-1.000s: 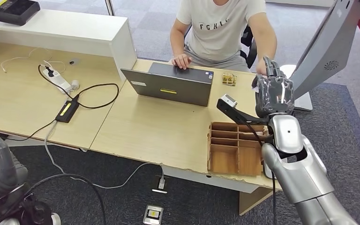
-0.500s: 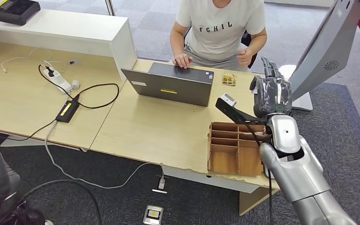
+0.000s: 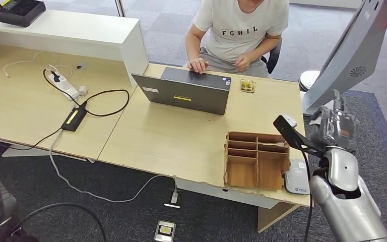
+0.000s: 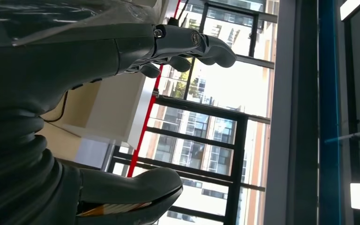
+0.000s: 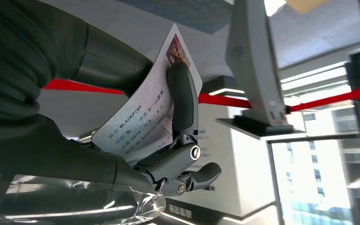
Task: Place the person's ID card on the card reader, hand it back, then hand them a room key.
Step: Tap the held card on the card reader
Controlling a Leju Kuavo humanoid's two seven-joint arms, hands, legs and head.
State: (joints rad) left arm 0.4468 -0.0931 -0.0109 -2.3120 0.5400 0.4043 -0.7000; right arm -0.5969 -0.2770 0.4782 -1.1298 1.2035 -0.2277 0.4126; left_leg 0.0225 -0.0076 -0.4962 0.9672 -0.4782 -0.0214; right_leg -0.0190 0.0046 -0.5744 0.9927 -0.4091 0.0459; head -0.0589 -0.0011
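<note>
The right robot hand [image 3: 336, 128] is raised with fingers pinched; left robot hand [image 4: 122, 51] loosely spread.

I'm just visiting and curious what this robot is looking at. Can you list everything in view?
ID card: one, white with print and a photo, held in the right hand.
Card reader: one, white, desk's near right corner beside the organiser.
Wooden organiser: one, brown, compartments, near desk edge.
Laptop: one, grey, open before the person.
Power strip: one, white, left desk.
Black adapter: one, yellow label, left desk.
Black device: one, on the white counter.
Person: one, white T-shirt, seated behind the desk.
Left hand: dark fingers apart, holding nothing.
Right hand: grey, raised right of the desk, holding the card.
</note>
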